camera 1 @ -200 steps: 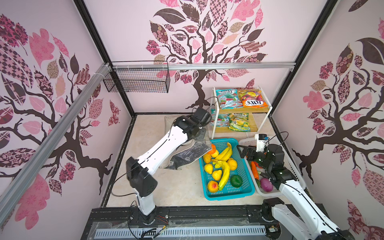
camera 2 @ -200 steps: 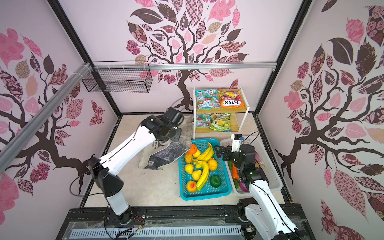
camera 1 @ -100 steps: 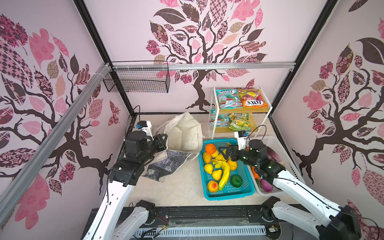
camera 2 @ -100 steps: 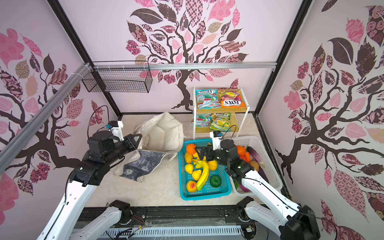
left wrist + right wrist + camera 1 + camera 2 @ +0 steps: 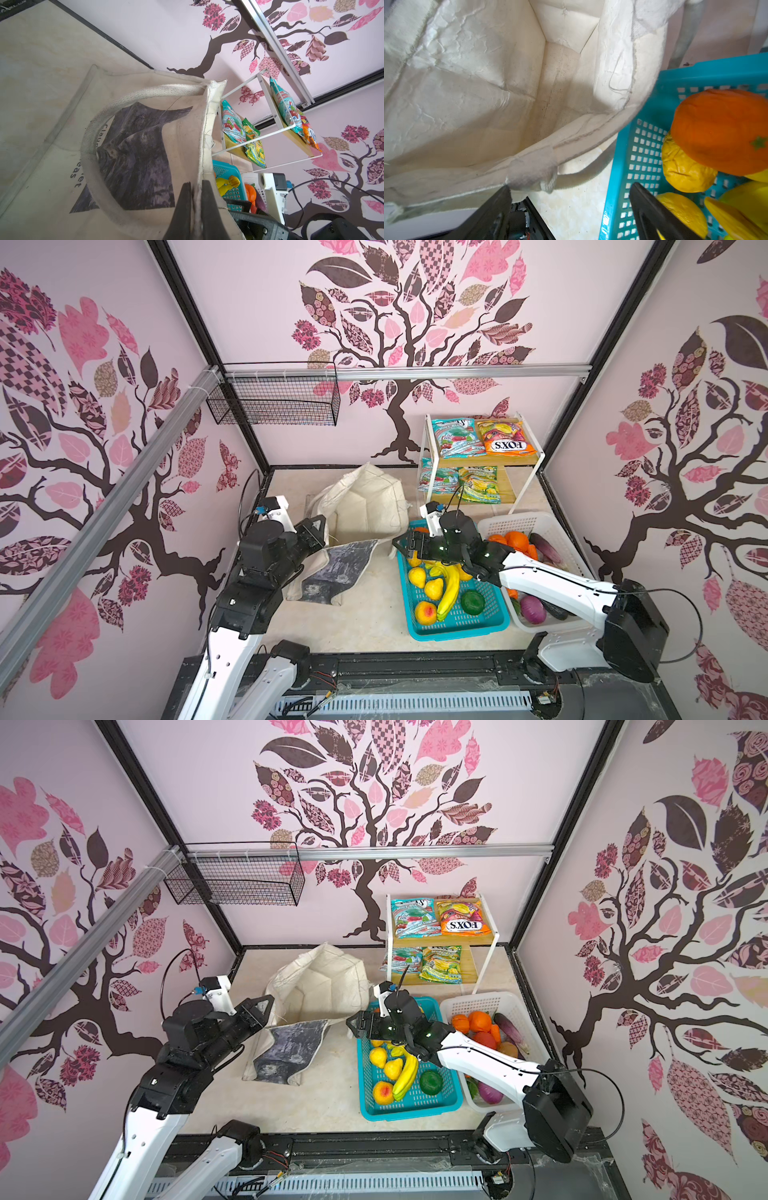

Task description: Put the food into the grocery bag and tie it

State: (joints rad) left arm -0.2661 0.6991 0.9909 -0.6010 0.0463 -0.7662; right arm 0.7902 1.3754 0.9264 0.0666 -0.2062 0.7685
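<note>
Plainly the bag (image 5: 365,506) is soft, limp cloth; left fingers (image 5: 181,209) clamp its rim, right fingers (image 5: 652,214) gape beside the handle (image 5: 583,178), probably the firmer hold.

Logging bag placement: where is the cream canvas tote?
In both top views the cream canvas tote lies open mid-table, left of the teal plastic mesh basket, rim pinched by the left hand.

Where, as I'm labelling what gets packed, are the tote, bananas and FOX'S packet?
tote (image 5: 365,506), in a top view, cream inner wall.
bananas (image 5: 451,589), in a top view, middle of the bunch.
FOX'S packet (image 5: 505,440), in a top view, orange printed front.
</note>
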